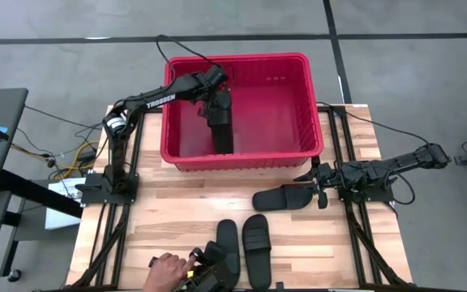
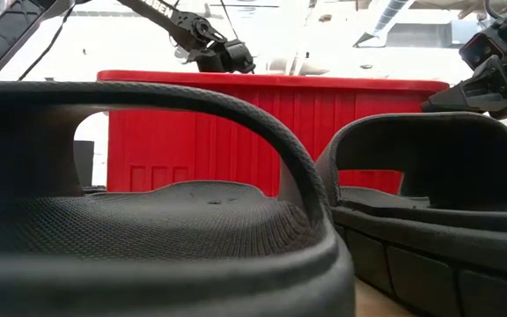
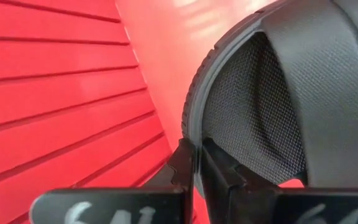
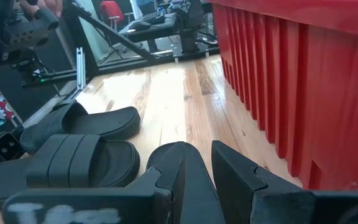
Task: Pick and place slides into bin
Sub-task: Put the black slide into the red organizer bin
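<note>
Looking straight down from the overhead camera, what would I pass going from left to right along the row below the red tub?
A person's hand → the left slide of the side-by-side pair → its partner slide → the slide lying crosswise → the right gripper, above that crosswise slide's end.

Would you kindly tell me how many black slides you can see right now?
4: one slide held by the left pincer inside the bin, one lying beneath the right pincer, two side by side near the front edge.

Glossy plastic bin [image 1: 242, 154], seemingly rubbery matte slides [image 1: 255, 241]
</note>
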Motion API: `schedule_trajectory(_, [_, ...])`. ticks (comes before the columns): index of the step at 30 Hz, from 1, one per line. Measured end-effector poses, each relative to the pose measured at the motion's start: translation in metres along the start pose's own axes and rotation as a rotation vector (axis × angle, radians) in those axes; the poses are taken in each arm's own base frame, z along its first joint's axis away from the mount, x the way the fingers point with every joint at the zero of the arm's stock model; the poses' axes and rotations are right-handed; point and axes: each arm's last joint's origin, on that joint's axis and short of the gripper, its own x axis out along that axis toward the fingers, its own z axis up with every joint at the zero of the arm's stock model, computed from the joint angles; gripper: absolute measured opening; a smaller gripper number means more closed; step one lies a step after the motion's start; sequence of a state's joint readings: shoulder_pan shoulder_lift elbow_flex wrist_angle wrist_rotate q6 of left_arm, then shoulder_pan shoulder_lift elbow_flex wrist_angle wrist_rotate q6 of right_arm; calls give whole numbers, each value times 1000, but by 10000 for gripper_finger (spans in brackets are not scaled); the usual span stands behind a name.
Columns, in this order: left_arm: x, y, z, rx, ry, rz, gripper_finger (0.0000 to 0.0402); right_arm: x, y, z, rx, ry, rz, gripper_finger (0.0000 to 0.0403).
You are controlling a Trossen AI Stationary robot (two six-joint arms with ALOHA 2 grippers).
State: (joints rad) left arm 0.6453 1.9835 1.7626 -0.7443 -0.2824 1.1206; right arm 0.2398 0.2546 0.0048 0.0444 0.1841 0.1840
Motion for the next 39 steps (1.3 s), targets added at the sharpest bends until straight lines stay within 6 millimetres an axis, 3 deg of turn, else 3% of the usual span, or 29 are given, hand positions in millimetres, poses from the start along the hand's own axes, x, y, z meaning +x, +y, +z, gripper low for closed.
schedule_trajectory(5, [0,0,1,-4,-36,-11,5,0,0,0,0,0,0,71])
schedule_trajectory(18, [0,2,-1,-31,-53,-18,82,0,0,0,0,1,0,71])
schedule_trajectory(31, [1,3,-5,-44,-17,-1,86,0,0,0,0,1,1,71])
schedule_trajectory(39, [-1,7,-2,-62,76,97,87,0,0,0,0,1,0,71])
